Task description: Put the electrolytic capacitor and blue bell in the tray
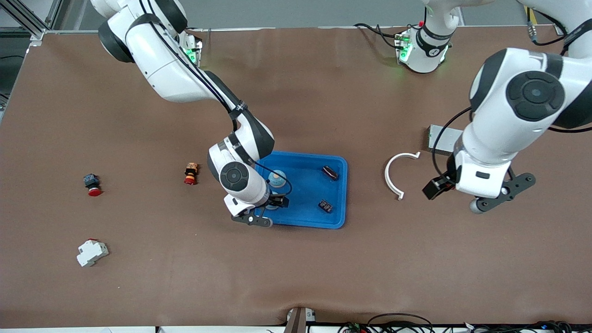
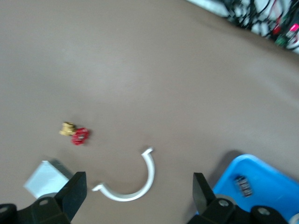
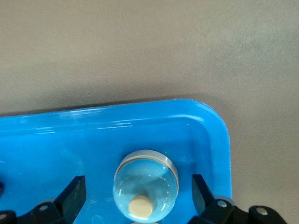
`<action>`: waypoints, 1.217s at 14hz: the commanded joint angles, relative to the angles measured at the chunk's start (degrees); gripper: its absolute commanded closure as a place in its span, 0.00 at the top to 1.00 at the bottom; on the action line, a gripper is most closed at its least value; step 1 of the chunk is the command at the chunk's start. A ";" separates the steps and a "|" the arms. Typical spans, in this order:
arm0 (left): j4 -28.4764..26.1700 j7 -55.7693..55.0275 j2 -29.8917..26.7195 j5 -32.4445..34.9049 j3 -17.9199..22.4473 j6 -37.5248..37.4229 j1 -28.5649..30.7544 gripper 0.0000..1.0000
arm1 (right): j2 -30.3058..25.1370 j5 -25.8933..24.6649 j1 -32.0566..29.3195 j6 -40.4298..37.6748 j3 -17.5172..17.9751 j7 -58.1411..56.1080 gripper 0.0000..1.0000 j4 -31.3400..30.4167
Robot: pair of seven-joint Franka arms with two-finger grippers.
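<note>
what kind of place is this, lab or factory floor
Most likely a robotics lab bench: two white arms fixed along a brown-covered table, a blue tray with small parts, loose electrical components like a white breaker, and cabling at the edge.

right gripper (image 3: 135, 198): its black finger bases are cut off by the right wrist view's edge; in the front view the arm's own wrist covers it.
round pale-blue domed bell (image 3: 145, 185): its lower part runs out of the right wrist view; in the front view the right arm hides most of it.
shallow bright-blue rectangular plastic tray (image 1: 335, 221): the right arm covers the corner toward its end of the table.
two small dark parts in the tray (image 1: 325, 206): too small to identify.
grey metal box (image 1: 439, 138): partly hidden by the left arm.
left gripper (image 2: 138, 193): only the finger ends show.
small brass-and-red part (image 2: 74, 133): blurred; what it is cannot be told.
</note>
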 commanded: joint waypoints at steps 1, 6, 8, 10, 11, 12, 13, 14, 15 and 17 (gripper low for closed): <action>0.10 7.63 -2.99 -0.43 0.08 -2.29 0.88 1.00 | -2.85 0.35 0.03 -4.90 -0.10 0.11 1.00 0.31; -0.16 12.81 -7.13 -3.24 -0.01 -4.81 5.71 1.00 | -10.66 0.62 -0.67 -18.00 -0.10 0.11 1.00 -0.56; -0.42 19.22 -10.02 -3.42 2.35 -6.15 5.37 1.00 | -16.63 0.71 -1.89 -21.52 -0.10 -2.34 1.00 -4.41; -0.60 25.28 -12.84 -6.56 7.97 -8.78 3.09 1.00 | -23.83 0.79 -3.30 -21.89 -0.01 -5.41 1.00 -10.82; -0.78 26.88 -14.24 -8.67 12.08 -10.01 1.08 1.00 | -27.00 0.79 -3.92 -21.97 -0.01 -6.38 1.00 -13.89; -0.95 27.51 -15.39 -10.08 15.52 -11.50 -0.95 1.00 | -29.99 0.79 -4.97 -21.97 -0.01 -7.79 1.00 -16.71; -1.04 29.08 -16.10 -11.14 18.08 -12.73 -1.84 1.00 | -32.54 0.79 -5.76 -22.58 -0.01 -9.89 1.00 -19.35; -1.13 31.36 -17.15 -11.93 20.28 -13.79 -3.32 1.00 | -35.09 0.79 -6.64 -23.46 -0.10 -11.91 1.00 -21.46; -1.74 33.64 -18.20 -12.38 23.17 -14.41 -4.82 1.00 | -37.47 0.79 -7.69 -24.43 -0.10 -13.67 1.00 -23.22; -4.10 36.38 -20.92 -13.87 27.57 -14.94 -7.20 1.00 | -42.12 0.79 -10.15 -27.41 -0.10 -17.88 1.00 -26.30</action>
